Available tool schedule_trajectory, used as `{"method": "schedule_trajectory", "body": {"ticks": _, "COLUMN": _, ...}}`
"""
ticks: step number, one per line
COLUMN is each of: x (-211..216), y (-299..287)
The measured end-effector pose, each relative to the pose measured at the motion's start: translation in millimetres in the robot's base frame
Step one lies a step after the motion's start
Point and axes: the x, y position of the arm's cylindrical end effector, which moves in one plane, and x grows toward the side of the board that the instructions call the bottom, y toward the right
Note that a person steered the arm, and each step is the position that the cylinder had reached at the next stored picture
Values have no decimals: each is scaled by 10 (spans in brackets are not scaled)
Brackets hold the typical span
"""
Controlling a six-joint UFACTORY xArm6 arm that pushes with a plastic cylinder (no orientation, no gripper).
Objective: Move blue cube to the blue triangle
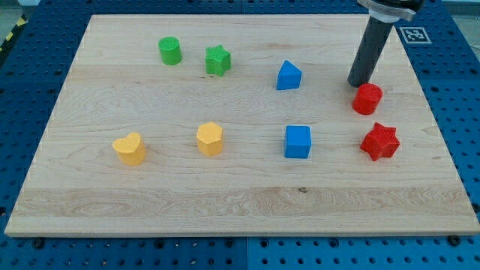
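Observation:
The blue cube (pixel 298 142) sits on the wooden board right of the middle. The blue triangle (pixel 289 76) sits above it, toward the view's top, with a clear gap between them. My tip (pixel 357 83) rests on the board at the upper right, just above and left of the red cylinder (pixel 367 99). The tip is well to the right of the blue triangle and up and right of the blue cube, touching neither.
A red star (pixel 380 141) lies right of the blue cube. A green cylinder (pixel 170 51) and a green star (pixel 218 60) sit at the upper left. A yellow heart (pixel 130 148) and a yellow hexagon (pixel 210 139) sit at the lower left. The board edge (pixel 240 229) runs along the bottom.

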Motion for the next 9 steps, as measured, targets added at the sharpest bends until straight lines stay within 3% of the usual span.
{"method": "schedule_trajectory", "body": {"ticks": 2, "x": 608, "y": 96}}
{"method": "schedule_trajectory", "body": {"ticks": 3, "x": 460, "y": -113}}
{"method": "schedule_trajectory", "body": {"ticks": 5, "x": 712, "y": -1068}}
{"method": "schedule_trajectory", "body": {"ticks": 7, "x": 1454, "y": -1356}}
{"method": "schedule_trajectory", "body": {"ticks": 9, "x": 1632, "y": -1985}}
